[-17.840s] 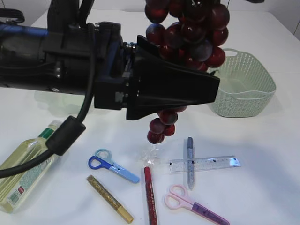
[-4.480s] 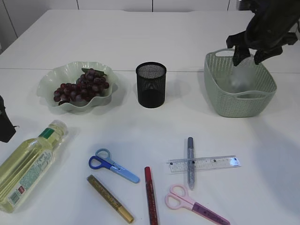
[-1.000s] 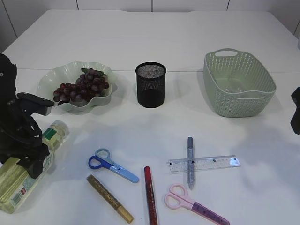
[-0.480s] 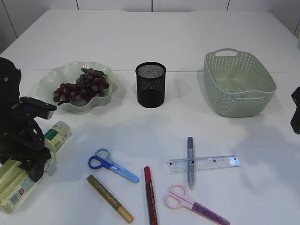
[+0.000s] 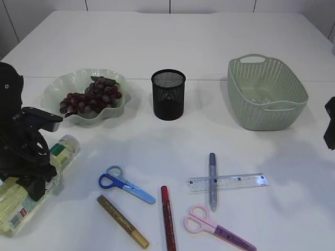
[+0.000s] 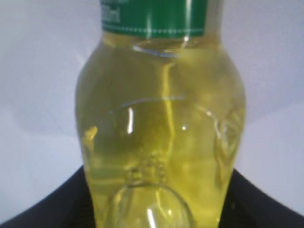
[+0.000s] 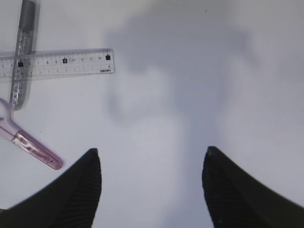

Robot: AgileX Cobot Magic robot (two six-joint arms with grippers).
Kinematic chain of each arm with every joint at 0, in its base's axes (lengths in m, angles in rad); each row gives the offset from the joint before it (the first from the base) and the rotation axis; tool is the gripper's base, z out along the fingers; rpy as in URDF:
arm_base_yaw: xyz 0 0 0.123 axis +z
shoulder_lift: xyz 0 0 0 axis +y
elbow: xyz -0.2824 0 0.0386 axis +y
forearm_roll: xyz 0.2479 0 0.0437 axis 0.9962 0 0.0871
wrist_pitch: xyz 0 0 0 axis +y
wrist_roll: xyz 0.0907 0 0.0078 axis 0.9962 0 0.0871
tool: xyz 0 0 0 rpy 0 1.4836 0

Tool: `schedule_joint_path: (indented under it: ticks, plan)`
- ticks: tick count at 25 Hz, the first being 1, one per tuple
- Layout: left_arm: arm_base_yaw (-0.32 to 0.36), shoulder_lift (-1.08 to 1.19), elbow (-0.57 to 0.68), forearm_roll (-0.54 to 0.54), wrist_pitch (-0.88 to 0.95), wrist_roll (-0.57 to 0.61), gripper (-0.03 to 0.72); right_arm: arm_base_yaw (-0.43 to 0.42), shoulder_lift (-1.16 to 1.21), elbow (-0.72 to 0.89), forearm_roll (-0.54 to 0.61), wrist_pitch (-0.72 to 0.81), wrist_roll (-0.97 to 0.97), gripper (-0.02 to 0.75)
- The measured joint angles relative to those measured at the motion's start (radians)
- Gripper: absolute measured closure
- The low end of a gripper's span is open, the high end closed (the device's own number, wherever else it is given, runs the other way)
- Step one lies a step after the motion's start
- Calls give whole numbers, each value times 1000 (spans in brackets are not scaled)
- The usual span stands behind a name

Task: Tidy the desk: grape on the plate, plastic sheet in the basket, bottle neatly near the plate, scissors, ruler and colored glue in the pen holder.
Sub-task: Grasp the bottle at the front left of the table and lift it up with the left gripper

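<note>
Left arm: I am seeing the black left gripper (image 5: 32, 175) reaching down over the clear plastic bottle of yellow liquid (image 5: 31, 185) at the table's near-left edge, its linkage folded above the green-banded neck.
Left hand state: the wrist view is filled by the bottle (image 6: 161, 137) between dark finger edges at the bottom corners; I cannot tell whether the jaws are gripping it or only straddling it.
Right arm: I am getting only a dark sliver of the right gripper (image 5: 330, 123) at the far right edge of the exterior view, hanging over bare white table (image 5: 220, 47).
Right hand state: the two ribbed black fingers (image 7: 71, 190) are standing wide apart with nothing between them.
Bottle: lying on its side, smooth and glossy, printed label toward its base, just short of the plate.
Plate: a pale green scalloped dish (image 5: 57, 86) is holding the dark red grape bunch (image 5: 91, 94).
Pen holder: a black mesh cylinder (image 5: 168, 94), standing upright between the plate and the basket.
Basket: a pale green woven-pattern tub (image 5: 267, 94) with a handle loop; its contents are hard to make out.
Loose items: blue scissors (image 5: 125, 184), pink scissors (image 5: 217, 227), a clear ruler (image 5: 227, 182) crossing a silver glitter glue pen (image 5: 212, 180), plus a red glue pen (image 5: 167, 217) and a gold glue pen (image 5: 122, 221), all lying flat.
</note>
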Motion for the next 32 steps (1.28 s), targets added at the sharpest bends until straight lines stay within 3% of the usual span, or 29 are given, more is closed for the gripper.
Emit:
schedule_joint_path:
  ticks: [18,24,32]
  plan:
    - [0,-28,15,-5,-71,0,274,0,0,0,4,0,-5,217]
    - [0,-226,169,-99,-323,0,274,0,0,0,5,0,-7,217]
    - [0,-512,447,-73,-622,0,274,0,0,0,8,-2,-17,217]
